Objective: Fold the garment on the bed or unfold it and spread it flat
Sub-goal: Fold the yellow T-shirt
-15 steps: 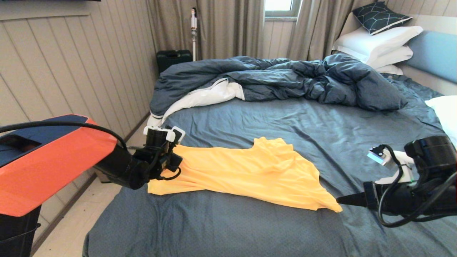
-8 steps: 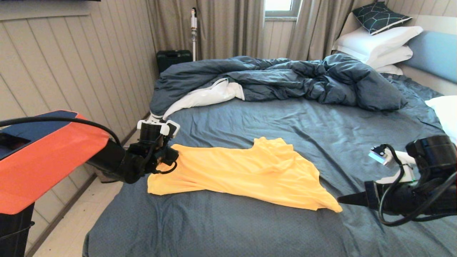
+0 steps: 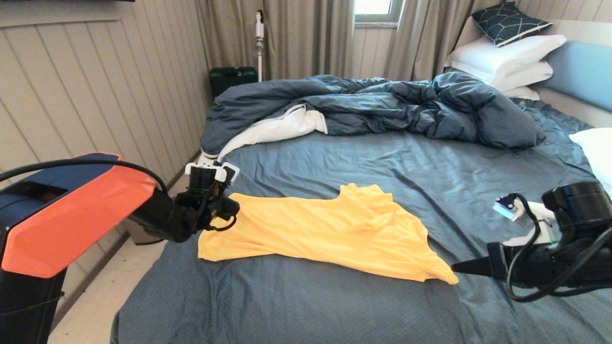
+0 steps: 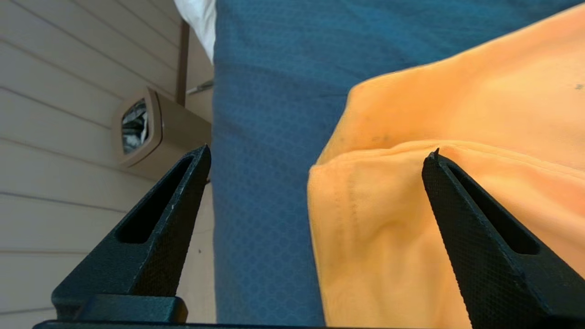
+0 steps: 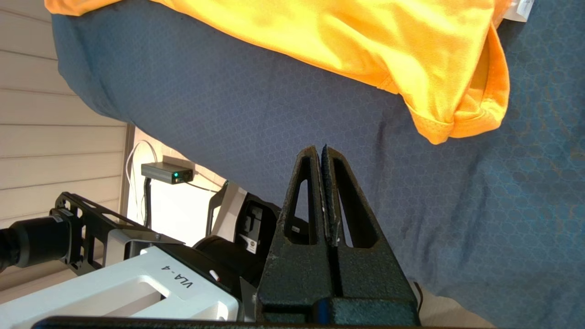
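Note:
The yellow T-shirt (image 3: 330,229) lies rumpled and partly bunched across the near half of the bed's dark blue sheet (image 3: 382,162). My left gripper (image 3: 228,209) hovers at the shirt's left corner, near the bed's left edge. In the left wrist view this gripper (image 4: 320,151) is open, with a folded hemmed corner of the shirt (image 4: 393,219) between its spread fingers, untouched. My right gripper (image 3: 455,269) is shut and empty just right of the shirt's pointed right corner. In the right wrist view the gripper (image 5: 321,149) sits short of that corner (image 5: 438,128); a white tag (image 5: 516,8) shows.
A rumpled blue duvet (image 3: 382,102) with white underside lies across the far half of the bed. White pillows (image 3: 507,57) and a light blue headboard (image 3: 583,67) are at the far right. A brown bin (image 4: 141,128) stands on the floor beside the bed's left edge.
My left gripper has shifted a little to the left and away from me, staying at the shirt's left corner. The shirt and the right arm have not moved.

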You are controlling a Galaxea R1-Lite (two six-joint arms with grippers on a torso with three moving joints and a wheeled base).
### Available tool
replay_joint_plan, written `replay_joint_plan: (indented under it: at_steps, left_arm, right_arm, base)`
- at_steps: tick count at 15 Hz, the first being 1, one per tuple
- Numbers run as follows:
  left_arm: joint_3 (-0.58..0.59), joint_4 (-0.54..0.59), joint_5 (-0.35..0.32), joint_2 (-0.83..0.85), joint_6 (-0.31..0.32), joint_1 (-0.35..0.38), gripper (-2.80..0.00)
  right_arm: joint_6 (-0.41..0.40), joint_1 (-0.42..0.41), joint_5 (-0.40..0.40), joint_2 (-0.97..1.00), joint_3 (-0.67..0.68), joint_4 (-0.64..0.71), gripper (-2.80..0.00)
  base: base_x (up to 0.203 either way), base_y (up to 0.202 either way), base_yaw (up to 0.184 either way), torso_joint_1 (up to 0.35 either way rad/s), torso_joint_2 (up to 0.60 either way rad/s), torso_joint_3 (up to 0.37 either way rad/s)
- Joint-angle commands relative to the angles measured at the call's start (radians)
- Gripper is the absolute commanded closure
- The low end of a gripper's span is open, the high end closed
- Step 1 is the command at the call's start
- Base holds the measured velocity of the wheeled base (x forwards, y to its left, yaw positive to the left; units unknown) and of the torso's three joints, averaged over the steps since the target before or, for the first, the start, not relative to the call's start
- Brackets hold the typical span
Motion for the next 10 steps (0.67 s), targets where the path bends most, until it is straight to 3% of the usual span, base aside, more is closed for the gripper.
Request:
replay_joint_plan:
  at_steps: [1,3,6,8,10]
  left_arm:
    - [0.008,-0.009,0.002,-0.010,0.002,0.001,-2.80]
    - [0.026,-0.009,0.002,-0.054,0.001,0.001,-2.80]
    - [0.144,-0.003,-0.004,-0.167,-0.028,0.001,-2.80]
    - [0.251,0.010,-0.026,-0.270,-0.104,0.004,-2.80]
    - [0.310,0.097,-0.082,-0.369,-0.241,0.030,-2.80]
  right_arm:
    - [0.000,0.000,0.004,0.000,0.000,0.000,0.00]
    - [0.000,0.000,0.004,0.001,0.000,0.000,0.00]
    - [0.003,-0.008,0.005,0.000,-0.003,0.000,0.00]
    - [0.005,-0.021,0.006,0.000,-0.010,0.000,0.00]
    - [0.005,-0.043,0.007,0.003,-0.024,0.000,0.00]
  base:
    - [0.000,0.000,0.000,0.000,0.00,0.000]
    - [0.000,0.000,0.000,0.000,0.00,0.000]
    - [0.000,0.000,0.000,0.000,0.00,0.000]
    - [0.000,0.000,0.000,0.000,0.00,0.000]
    - [0.000,0.000,0.000,0.000,0.00,0.000]
